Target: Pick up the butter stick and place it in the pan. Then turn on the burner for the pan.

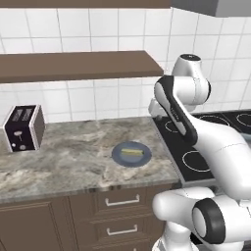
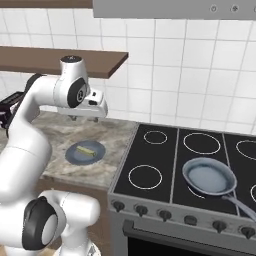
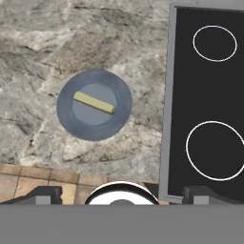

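The butter stick (image 3: 94,102) is a small pale-yellow bar lying on a flat blue-grey round plate (image 3: 81,128) on the stone counter; it also appears as the butter stick (image 1: 131,153) and the butter stick (image 2: 86,150). My gripper (image 3: 123,194) hovers high above the counter, open, its fingertips (image 3: 45,195) set wide apart with nothing between them. In the right base view the gripper (image 2: 86,119) hangs above and behind the plate (image 2: 75,156). The grey-blue pan (image 2: 210,176) sits on the cooktop's front middle burner (image 2: 196,194), whose white ring barely peeks out beneath it.
A black-and-white toaster (image 1: 23,128) stands at the counter's left. Other burner rings (image 2: 145,177) mark the black glass cooktop (image 2: 170,165). A row of knobs (image 2: 141,210) lines the stove front. A wooden shelf (image 1: 78,64) runs along the tiled wall above.
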